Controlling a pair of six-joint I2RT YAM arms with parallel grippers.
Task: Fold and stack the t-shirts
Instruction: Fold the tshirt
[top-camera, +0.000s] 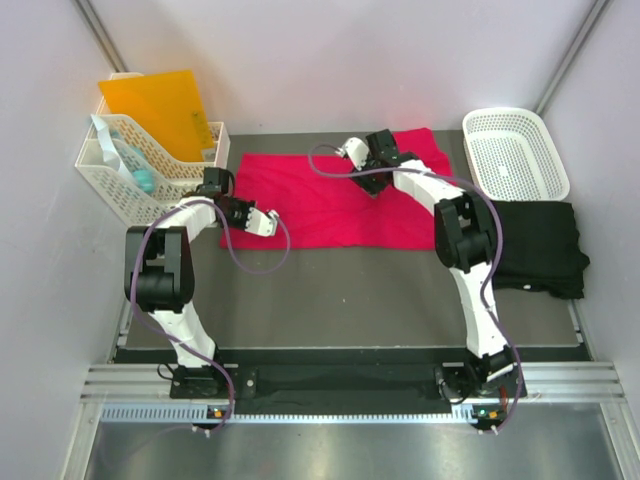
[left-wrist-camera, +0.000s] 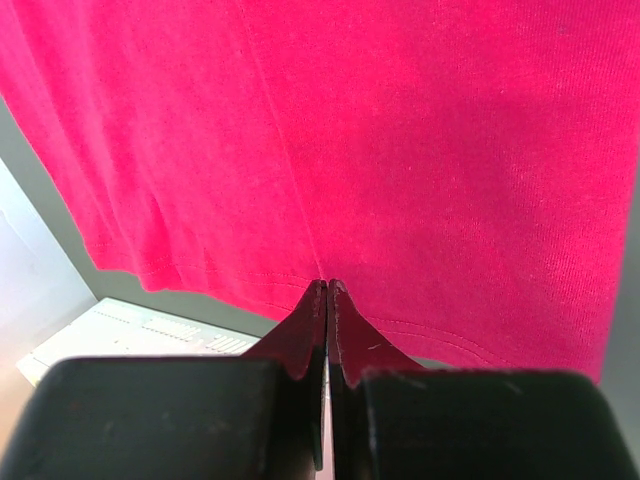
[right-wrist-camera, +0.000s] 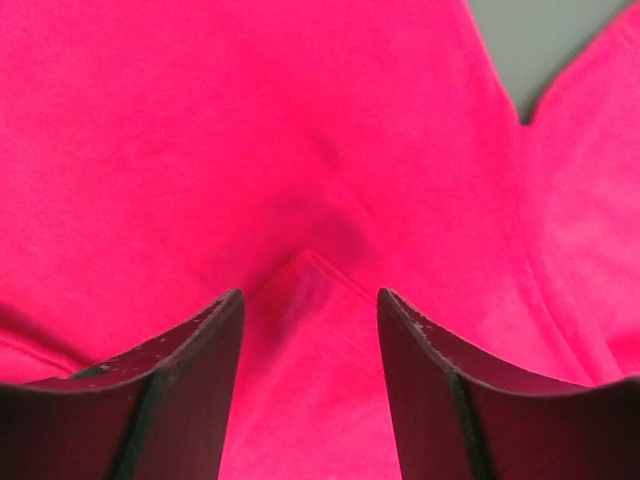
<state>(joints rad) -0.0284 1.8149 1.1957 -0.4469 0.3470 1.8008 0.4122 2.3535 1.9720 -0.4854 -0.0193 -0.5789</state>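
Note:
The pinkish-red t-shirt (top-camera: 330, 200) lies spread across the back middle of the dark table. The black t-shirt (top-camera: 540, 245) lies folded flat at the right. My left gripper (top-camera: 262, 222) sits at the red shirt's near-left edge. It is shut, its fingertips (left-wrist-camera: 322, 292) meeting right at the hem of the red t-shirt (left-wrist-camera: 400, 150), and no cloth shows between them. My right gripper (top-camera: 372, 185) hangs over the red shirt's back part. It is open, and a folded corner of the red t-shirt (right-wrist-camera: 320, 290) lies between its spread fingers (right-wrist-camera: 215, 330), not gripped.
A white lattice basket (top-camera: 515, 150) stands at the back right, just behind the black shirt. A white organiser rack (top-camera: 130, 170) with an orange folder (top-camera: 160, 105) stands at the back left, close to my left arm. Its white plastic (left-wrist-camera: 130, 335) shows low in the left wrist view.

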